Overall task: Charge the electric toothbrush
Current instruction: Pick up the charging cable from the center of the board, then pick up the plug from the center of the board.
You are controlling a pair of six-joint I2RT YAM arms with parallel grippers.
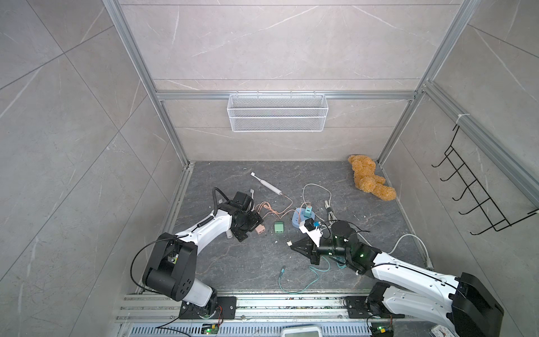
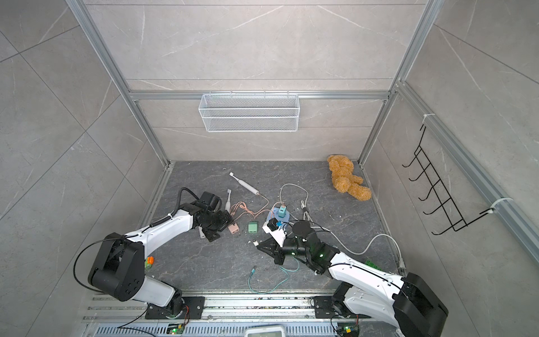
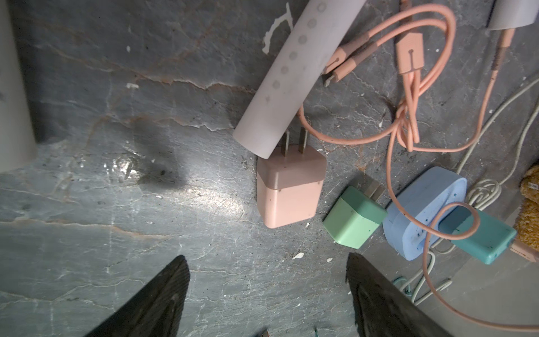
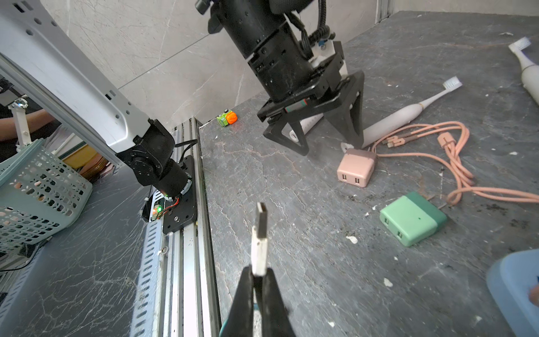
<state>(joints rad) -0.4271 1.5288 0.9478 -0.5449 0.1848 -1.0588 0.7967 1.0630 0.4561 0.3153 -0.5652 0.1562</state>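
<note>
The right claw (image 4: 258, 274) is pinching a USB plug (image 4: 259, 233), clear only in its wrist view, while the spread left claw (image 3: 267, 259) is hovering over the toothbrush (image 3: 294, 78) and pink charger (image 3: 291, 192) lying on the table (image 3: 116, 204).

Left arm (image 1: 204, 230) reaches forward and inward from its base, wrist bent down. Left tool (image 4: 329, 147) points down at the bench (image 1: 248, 262), jaws spread wide, nothing between the fingers (image 3: 163, 291). Tips are close to the surface; contact unclear. Right arm (image 1: 408, 268) stretches low toward centre, wrist rolled. Right tool (image 4: 258, 274) lies near level, aimed toward the left arm's side, jaws pinched tight on a USB plug (image 4: 259, 233) that sticks out past the tips.
</note>
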